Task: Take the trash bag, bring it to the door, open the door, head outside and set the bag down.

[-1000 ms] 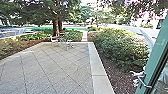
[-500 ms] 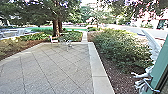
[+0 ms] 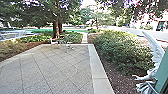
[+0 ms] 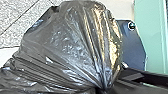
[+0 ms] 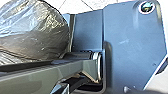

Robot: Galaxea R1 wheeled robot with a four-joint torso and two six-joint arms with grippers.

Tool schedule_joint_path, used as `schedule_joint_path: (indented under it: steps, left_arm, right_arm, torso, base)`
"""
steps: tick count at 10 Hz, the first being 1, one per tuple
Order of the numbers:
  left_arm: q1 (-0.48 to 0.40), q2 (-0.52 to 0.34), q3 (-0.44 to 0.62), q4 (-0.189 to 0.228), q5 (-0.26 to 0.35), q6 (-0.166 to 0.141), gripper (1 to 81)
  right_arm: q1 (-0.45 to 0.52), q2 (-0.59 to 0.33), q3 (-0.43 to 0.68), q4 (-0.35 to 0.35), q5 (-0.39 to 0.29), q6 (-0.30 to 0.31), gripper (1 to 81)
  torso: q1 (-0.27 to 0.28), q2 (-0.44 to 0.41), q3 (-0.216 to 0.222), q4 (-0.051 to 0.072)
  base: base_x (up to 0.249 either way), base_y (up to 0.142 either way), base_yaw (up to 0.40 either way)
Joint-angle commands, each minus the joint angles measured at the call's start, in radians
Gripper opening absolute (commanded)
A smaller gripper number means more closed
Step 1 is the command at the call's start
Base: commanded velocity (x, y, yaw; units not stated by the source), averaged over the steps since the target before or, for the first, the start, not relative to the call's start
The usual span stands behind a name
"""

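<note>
The black trash bag (image 4: 72, 42) hangs large in the left wrist view, its folds drawn together at my left gripper (image 4: 103, 88), which is shut on the gathered neck. In the right wrist view, the bag's rounded side (image 5: 37, 27) lies beside the robot's own dark plate. The green door (image 3: 163, 75) cuts into the head view at the lower right, with a metal handle (image 3: 152, 88) near its edge. Green framing (image 4: 151, 30) also shows in the left wrist view.
Ahead lies a paved patio (image 3: 50, 67) with a pale border (image 3: 98, 67). Bushes (image 3: 120, 52) and mulch flank it on the right. A chair (image 3: 53, 42) and small table stand near a tree (image 3: 56, 28). A pale, hand-like shape (image 3: 140, 78) is beside the door.
The door's edge and handle now stand farther right in the head view, and less of the door shows. The paving has shifted slightly as the camera moved.
</note>
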Motion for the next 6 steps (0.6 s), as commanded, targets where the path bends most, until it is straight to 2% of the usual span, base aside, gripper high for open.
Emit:
schedule_joint_path:
  steps: [1, 6]
  left_arm:
    - [-0.050, 0.005, 0.004, 0.001, 0.069, 0.007, 1.0]
    - [-0.050, 0.006, 0.004, 0.003, 0.069, 0.007, 1.0]
  right_arm:
    - [0.036, 0.018, 0.009, -0.011, -0.058, -0.010, 81.1]
    - [0.035, 0.018, 0.007, -0.011, -0.058, -0.010, 81.1]
  torso:
    - [0.000, 0.000, 0.000, 0.000]
    - [0.000, -0.001, 0.000, 0.000]
  base:
    - [0.119, 0.000, 0.000]
    - [0.145, 0.000, 0.000]
